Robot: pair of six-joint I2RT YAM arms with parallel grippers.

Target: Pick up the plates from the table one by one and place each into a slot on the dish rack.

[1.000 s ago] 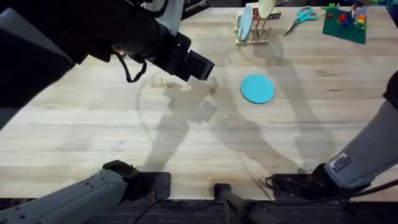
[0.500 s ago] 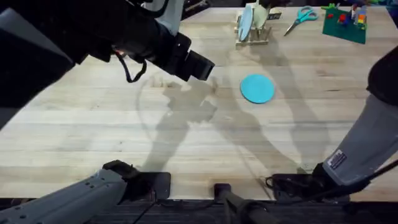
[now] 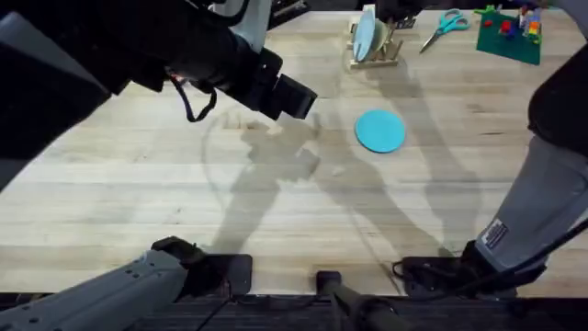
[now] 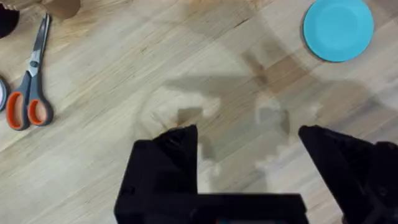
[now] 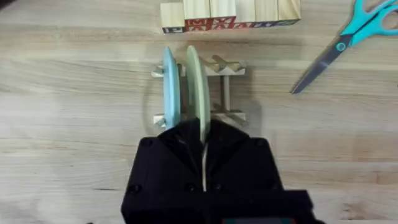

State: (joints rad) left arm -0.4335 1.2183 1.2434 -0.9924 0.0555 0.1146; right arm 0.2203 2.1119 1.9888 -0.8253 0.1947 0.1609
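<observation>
A teal-blue plate (image 3: 379,131) (image 4: 339,28) lies flat on the table (image 3: 138,202). At the far edge stands the small wooden dish rack (image 3: 374,53) (image 5: 228,68). It holds a pale blue plate (image 3: 365,35) (image 5: 171,87) upright. Beside that plate, a cream plate (image 5: 195,81) stands in the neighbouring slot, and my right gripper (image 5: 203,138) (image 3: 397,9) is shut on its rim from above. My left gripper (image 4: 249,155) (image 3: 292,97) hovers open and empty over bare wood, left of the teal-blue plate.
Teal scissors (image 3: 446,26) (image 5: 348,37) and a green baseplate with toy bricks (image 3: 508,35) lie right of the rack. A row of wooden blocks (image 5: 230,12) sits behind it. Orange-handled scissors (image 4: 28,93) lie off to one side in the left wrist view.
My right gripper has lowered the cream plate from above the rack down into a slot beside the pale blue plate. The left arm has not moved.
</observation>
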